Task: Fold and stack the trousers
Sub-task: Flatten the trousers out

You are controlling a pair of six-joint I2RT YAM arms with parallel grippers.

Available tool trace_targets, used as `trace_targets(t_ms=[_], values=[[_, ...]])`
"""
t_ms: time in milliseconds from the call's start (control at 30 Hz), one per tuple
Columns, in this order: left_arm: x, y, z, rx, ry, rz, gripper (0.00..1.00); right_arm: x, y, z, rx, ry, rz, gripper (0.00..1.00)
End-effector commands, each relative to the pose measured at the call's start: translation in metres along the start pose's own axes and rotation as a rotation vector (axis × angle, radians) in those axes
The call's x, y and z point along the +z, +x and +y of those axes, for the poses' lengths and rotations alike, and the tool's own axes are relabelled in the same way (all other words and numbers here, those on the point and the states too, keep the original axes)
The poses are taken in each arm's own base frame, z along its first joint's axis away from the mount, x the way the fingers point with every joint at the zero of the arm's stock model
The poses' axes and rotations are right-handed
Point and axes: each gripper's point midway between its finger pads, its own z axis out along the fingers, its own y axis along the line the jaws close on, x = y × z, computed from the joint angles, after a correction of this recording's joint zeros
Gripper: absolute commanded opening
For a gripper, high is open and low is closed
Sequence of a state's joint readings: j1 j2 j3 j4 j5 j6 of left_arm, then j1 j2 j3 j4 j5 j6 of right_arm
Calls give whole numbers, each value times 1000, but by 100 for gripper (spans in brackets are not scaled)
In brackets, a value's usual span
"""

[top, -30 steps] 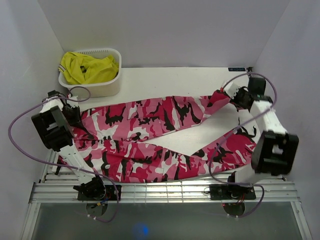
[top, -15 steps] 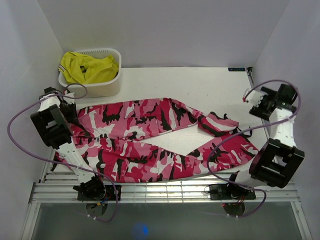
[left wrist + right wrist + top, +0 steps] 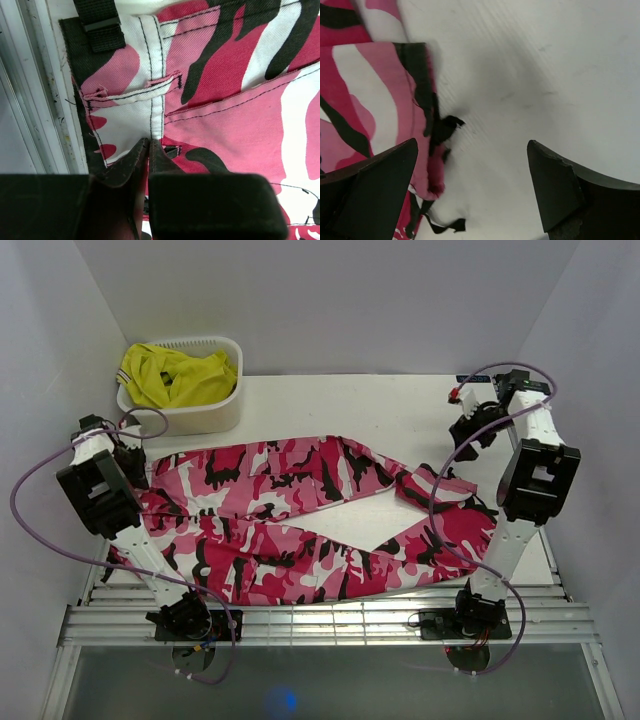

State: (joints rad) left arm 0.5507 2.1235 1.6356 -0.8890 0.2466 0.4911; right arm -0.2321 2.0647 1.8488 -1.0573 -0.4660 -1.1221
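Your right fingers (image 3: 375, 185) have dropped the far cuff (image 3: 445, 483) and hang spread over the bench (image 3: 380, 410), while your left fingers (image 3: 210, 205) stay clenched on the waistband (image 3: 125, 95), so the trousers (image 3: 300, 490) lie spread across it, legs not yet folded together.

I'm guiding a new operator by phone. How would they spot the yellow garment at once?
Look to the far left corner of the white table, where a white slatted plastic basket stands. The crumpled yellow garment lies inside it. It is plain, unlike the pink, white, dark red and black camouflage trousers spread on the table.
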Motion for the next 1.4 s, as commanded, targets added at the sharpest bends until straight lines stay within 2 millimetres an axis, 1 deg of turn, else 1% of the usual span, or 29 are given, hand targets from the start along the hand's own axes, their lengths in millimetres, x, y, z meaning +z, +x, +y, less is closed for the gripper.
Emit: trace_targets(t_ms=[0, 33, 67, 100, 133, 167, 233, 300, 333, 367, 400, 467, 567, 633, 667, 700, 767, 800, 867, 900, 933, 1067, 1100, 1133, 1200, 1233, 1267, 1300, 1367], values=[[-2, 0, -2, 18, 11, -11, 19, 17, -20, 45, 54, -128, -12, 95], [-1, 1, -3, 19, 13, -11, 19, 26, -28, 44, 11, -121, -15, 96], [-1, 2, -4, 19, 18, -8, 19, 36, -28, 46, -10, -134, -6, 96], [-1, 3, -5, 19, 22, -8, 19, 41, -30, 46, -31, -136, -2, 96], [-1, 5, -7, 20, 28, -4, 19, 47, -39, 46, -87, -131, -1, 96], [0, 6, -8, 18, 33, -4, 19, 54, -39, 45, -106, -139, 5, 96], [0, 9, -11, 19, 42, 0, 19, 60, -50, 43, -183, -136, 5, 96], [0, 11, -12, 21, 46, 2, 19, 70, -51, 48, -247, -154, 34, 96], [1, 13, -13, 21, 50, 5, 19, 73, -50, 48, -274, -157, 47, 96], [1, 13, -13, 22, 52, 5, 19, 77, -43, 49, -321, -174, 69, 96], [1, 13, -14, 20, 54, 6, 19, 83, -47, 58, -371, -194, 83, 96], [2, 15, -15, 19, 59, 8, 20, 91, -43, 66, -450, -219, 116, 95], [2, 15, -16, 15, 63, 9, 20, 100, -36, 72, -515, -246, 154, 95], [3, 16, -17, 13, 66, 9, 20, 104, -33, 74, -539, -254, 180, 92], [3, 17, -17, 11, 68, 12, 20, 108, -30, 75, -543, -265, 189, 89], [4, 17, -17, 11, 66, 12, 20, 108, -28, 78, -552, -279, 204, 73], [3, 18, -18, 10, 67, 14, 20, 106, -26, 82, -563, -299, 221, 60], [4, 20, -19, 9, 70, 16, 20, 104, -23, 83, -576, -303, 239, 48], [3, 19, -18, 11, 68, 12, 20, 92, -22, 83, -592, -297, 264, 34], [3, 19, -19, 11, 68, 12, 20, 87, -17, 81, -610, -290, 294, 14], [3, 19, -20, 10, 71, 11, 20, 81, -16, 79, -617, -282, 301, 8], [4, 16, -20, 2, 76, 2, 19, 44, -28, 61, -637, -211, 293, 8], [4, 16, -20, -1, 78, -2, 19, 35, -31, 53, -627, -186, 283, 8], [4, 15, -21, -3, 82, -3, 19, 23, -45, 40, -634, -129, 261, 8], [3, 14, -23, -11, 88, -10, 18, 5, -55, 21, -632, -56, 234, 8], [2, 13, -23, -12, 90, -14, 17, -7, -58, 8, -622, -11, 221, 8], [1, 11, -23, -12, 90, -20, 17, -24, -74, -3, -635, 54, 192, 8], [0, 10, -24, -12, 94, -23, 16, -36, -75, -10, -627, 85, 175, 8], [-3, 9, -25, -8, 93, -31, 13, -59, -81, -9, -640, 127, 152, 8]])
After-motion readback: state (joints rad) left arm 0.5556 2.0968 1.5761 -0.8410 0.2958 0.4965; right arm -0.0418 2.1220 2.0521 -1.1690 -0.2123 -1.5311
